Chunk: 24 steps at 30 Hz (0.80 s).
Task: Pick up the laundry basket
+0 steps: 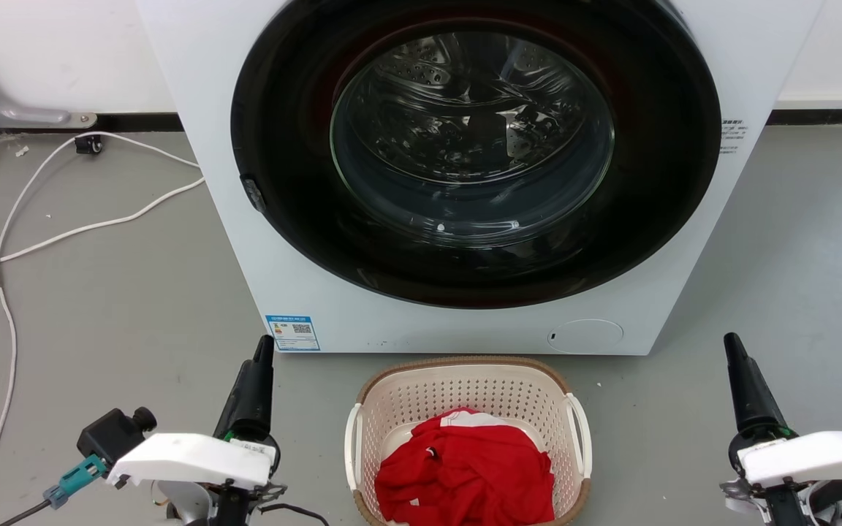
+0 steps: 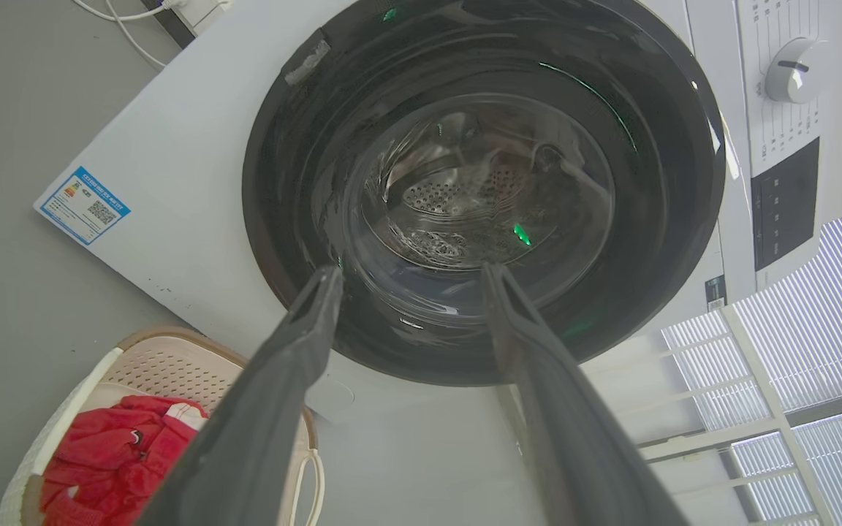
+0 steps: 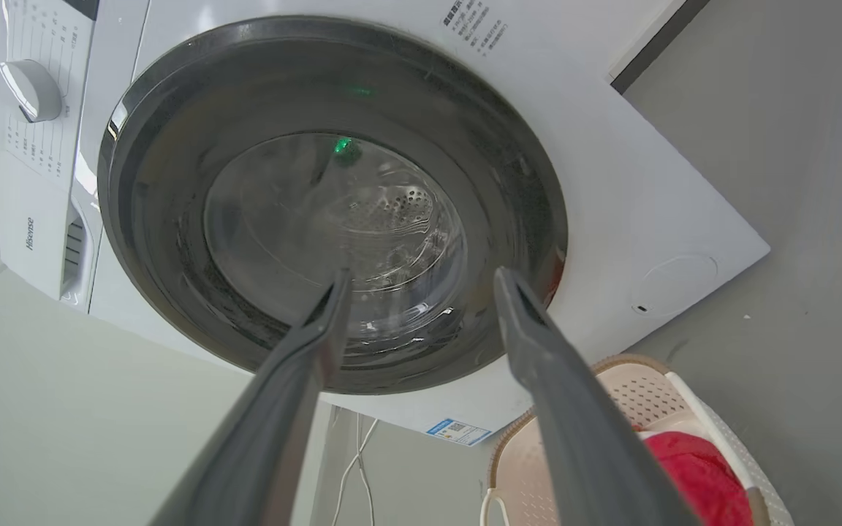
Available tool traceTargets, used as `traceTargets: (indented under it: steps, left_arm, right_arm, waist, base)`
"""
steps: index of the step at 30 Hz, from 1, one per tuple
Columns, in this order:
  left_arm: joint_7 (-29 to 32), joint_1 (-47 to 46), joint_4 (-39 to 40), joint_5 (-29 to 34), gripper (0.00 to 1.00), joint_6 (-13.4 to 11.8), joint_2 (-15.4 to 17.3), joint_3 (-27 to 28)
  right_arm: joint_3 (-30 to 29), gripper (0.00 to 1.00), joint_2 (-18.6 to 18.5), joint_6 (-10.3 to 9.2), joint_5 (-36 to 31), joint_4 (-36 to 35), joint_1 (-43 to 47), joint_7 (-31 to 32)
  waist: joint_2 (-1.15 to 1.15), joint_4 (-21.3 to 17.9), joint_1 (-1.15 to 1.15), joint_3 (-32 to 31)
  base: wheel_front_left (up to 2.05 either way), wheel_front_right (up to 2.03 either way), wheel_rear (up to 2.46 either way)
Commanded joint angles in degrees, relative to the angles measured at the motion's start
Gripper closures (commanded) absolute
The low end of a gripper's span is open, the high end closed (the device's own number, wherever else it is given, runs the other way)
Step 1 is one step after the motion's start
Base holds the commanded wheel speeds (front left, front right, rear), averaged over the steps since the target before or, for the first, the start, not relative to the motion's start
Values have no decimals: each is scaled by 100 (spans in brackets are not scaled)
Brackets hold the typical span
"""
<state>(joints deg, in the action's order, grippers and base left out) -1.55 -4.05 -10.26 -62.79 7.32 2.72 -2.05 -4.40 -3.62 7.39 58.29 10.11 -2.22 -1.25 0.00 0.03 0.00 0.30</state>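
Basket [image 1: 421, 402]: sits upright on the grey floor [image 1: 121, 307], mouth up, its far end just short of the washer [image 1: 476, 157] foot, below the round door.
Contents: a crumpled red cloth [image 1: 465, 475] with white patches lies loose in the bottom, well below the brown rim.
Washer drum: dark behind the shut glass; I cannot tell what is inside.
Basket heading: one white handle faces left, the other right. Its near end is cut off at the head view's bottom edge, so I cannot tell its long axis.
Left tool [image 2: 412, 272]: fingers apart, nothing between them, held off the floor left of the basket, clear of it.
Right tool [image 3: 422, 273]: fingers apart and empty too, right of the basket, farther off.
Head view: both handles at once, and a white cable [image 1: 63, 226] looping over the floor at the left.
Wrist views alone: the gap between each tool's fingers, and the washer's knob [image 2: 794, 69] and panel up top.
Left wrist view: basket at lower left, partly behind a finger.
Right wrist view: basket at lower right.
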Motion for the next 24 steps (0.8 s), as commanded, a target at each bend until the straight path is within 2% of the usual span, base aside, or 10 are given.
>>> traceTargets:
  steps: [1, 24]
  left_arm:
    - [-51, -112, 105, 197, 0, 7, 18, -41]
    - [-492, -4, 116, 2383, 0, -125, 20, -299]
  right_arm:
    - [20, 0, -25, 6, -232, -135, -43, -42]
    - [98, 0, 58, 9, -2584, -633, 199, -94]
  waist:
    - [0, 3, 0, -1]
    - [0, 23, 0, -35]
  base:
    - [0, 0, 0]
    - [0, 0, 0]
